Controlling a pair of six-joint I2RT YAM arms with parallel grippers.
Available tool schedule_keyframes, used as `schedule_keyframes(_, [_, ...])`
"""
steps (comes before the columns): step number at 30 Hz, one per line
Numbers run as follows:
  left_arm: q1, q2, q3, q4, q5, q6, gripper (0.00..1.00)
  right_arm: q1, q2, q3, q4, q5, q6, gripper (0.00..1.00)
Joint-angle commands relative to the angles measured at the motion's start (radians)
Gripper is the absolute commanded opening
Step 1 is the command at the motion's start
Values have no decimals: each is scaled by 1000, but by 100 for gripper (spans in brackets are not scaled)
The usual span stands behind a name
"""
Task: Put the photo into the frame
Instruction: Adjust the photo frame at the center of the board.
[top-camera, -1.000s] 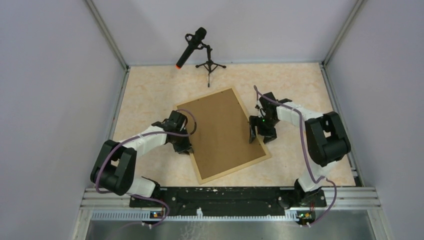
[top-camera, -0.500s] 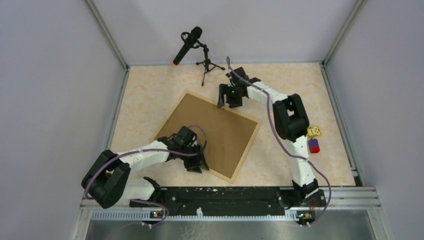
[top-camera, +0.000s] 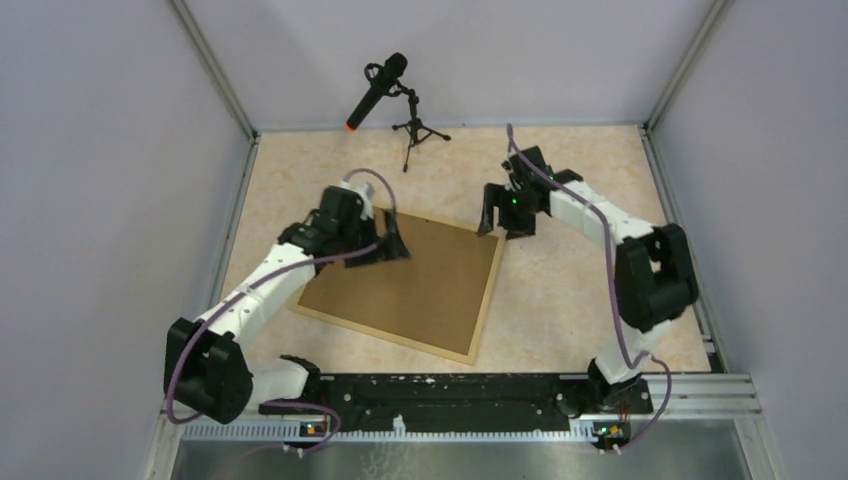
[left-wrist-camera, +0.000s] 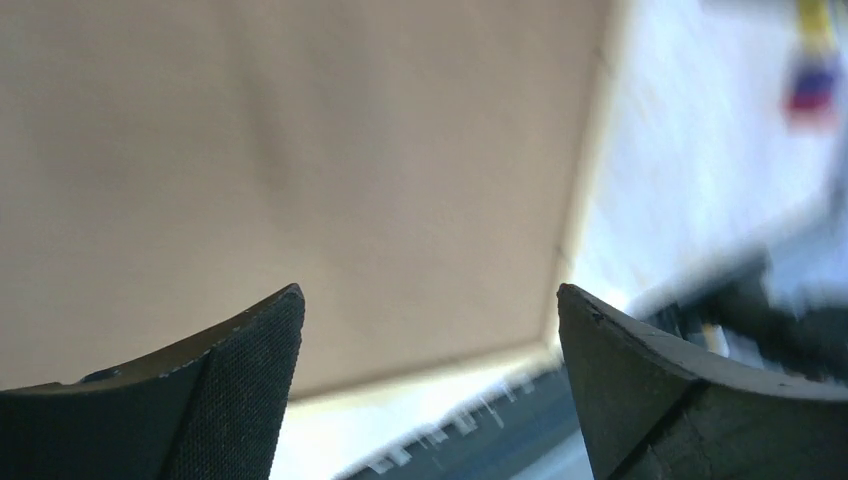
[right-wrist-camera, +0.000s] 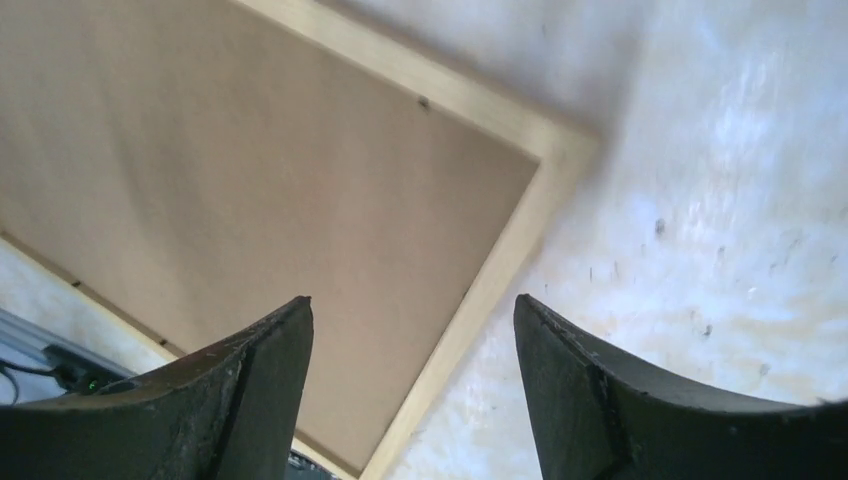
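Lying flat on the worktop (top-camera: 300, 180), the frame (right-wrist-camera: 500, 268) is sitting back side up, with the brown backing board (top-camera: 400, 285) filling it and a thin light-wood strip showing around the edge. It is sitting skewed, mid-worktop, between both arms. The left gripper (top-camera: 392, 246) is hovering at the frame's far-left corner, jaws spread wide and holding nothing; its wrist view is blurred. The right gripper (top-camera: 498, 222) is hanging by the far-right corner, jaws apart and empty, with the corner showing just below. Contact with the frame: none. A microphone on a tripod (top-camera: 385, 85) is standing at the far edge.
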Motion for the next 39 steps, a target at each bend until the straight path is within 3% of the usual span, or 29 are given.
schedule_keyframes(1, [313, 45, 101, -163, -507, 136, 98, 8, -161, -277, 137, -72, 138, 72])
schedule_keyframes(5, [585, 111, 72, -32, -466, 101, 99, 7, -238, -447, 281, -104, 215, 73])
schedule_keyframes(9, [620, 259, 110, 1, -555, 119, 99, 7, -211, -471, 276, -109, 183, 73])
schedule_keyframes(13, [671, 432, 154, -25, -391, 125, 97, 7, -190, -494, 317, -145, 187, 72])
schedule_keyframes(17, [683, 403, 53, 32, -191, 125, 88, 2, -168, -501, 346, -130, 196, 72])
schedule_keyframes(22, [683, 343, -82, 69, 54, 158, 61, -35, -132, -475, 307, -106, 169, 68])
schedule_keyframes(29, [664, 330, -84, 36, 92, 195, 42, -93, -115, -373, 118, -20, 32, 58])
schedule_keyframes(39, [660, 375, -62, 14, 38, 251, 22, -166, -119, -284, -15, 32, -3, 45])
